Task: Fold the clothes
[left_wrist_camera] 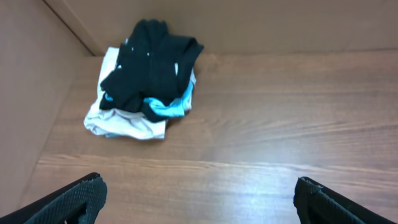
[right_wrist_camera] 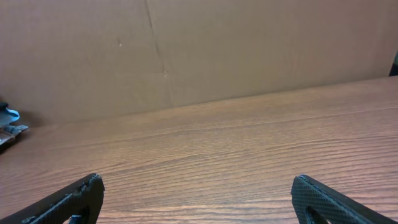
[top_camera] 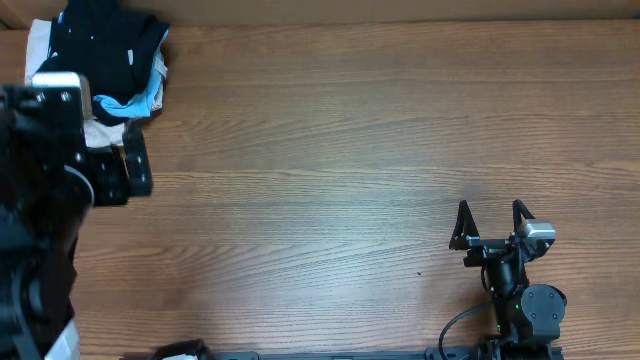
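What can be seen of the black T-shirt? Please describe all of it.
The black T-shirt is soft fabric, crumpled in a heap, with small white marks. It lies on top of a light blue garment and a beige garment, in the far left corner of the wooden table. Nothing else touches it.

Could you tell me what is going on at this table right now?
Two robot arms are set to fold clothes, but neither is holding anything. The black T-shirt lies crumpled on top of a light blue shirt and a beige garment, piled in the far left corner of the table. The left gripper is open and empty, facing the pile. The right gripper sits open over bare wood on the other side.
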Controlling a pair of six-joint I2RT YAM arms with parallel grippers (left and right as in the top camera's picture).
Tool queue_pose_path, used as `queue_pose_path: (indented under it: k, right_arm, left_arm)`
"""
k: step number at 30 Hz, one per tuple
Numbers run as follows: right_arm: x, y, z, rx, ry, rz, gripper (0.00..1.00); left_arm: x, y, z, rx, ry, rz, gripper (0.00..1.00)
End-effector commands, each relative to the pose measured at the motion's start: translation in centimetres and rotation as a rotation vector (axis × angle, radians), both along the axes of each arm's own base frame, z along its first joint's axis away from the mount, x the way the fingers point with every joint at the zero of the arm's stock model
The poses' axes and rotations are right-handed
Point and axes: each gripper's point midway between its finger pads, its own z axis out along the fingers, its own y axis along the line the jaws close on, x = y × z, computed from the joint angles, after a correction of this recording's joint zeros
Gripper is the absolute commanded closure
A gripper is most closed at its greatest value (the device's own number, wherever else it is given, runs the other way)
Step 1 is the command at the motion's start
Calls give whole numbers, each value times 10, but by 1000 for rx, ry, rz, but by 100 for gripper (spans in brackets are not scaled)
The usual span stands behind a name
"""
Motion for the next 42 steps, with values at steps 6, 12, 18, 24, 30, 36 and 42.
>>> queue_pose_path:
  k: [6,12,18,24,30,36,42]
  right_arm:
    - [0,-1,-1,-1,-7,-10,0]
    - [0,-1,-1,-1,-7,-10,0]
    - [0,-1,-1,-1,-7,-10,0]
    - [0,-1,-1,-1,-7,-10,0]
    - [0,-1,-1,-1,-7,-10,0]
    - [0,-1,-1,-1,-7,-9,0]
    - [0,-1,-1,-1,-7,-10,0]
  left_arm:
    - [-39,-6,-39,-16,39,12,0]
    - [-69,-10,-110,-26,151,14,0]
    - [-51,-22,-115,-42,-51,-59,0]
    - [-22,-53,-97,-111,-356,-244,0]
    - [-11,-68,-97,-162,-563,-331,0]
    - [-14,-69,-121,-200,-647,-328,0]
    - [-15,-70,-141,-250,-669,-320,0]
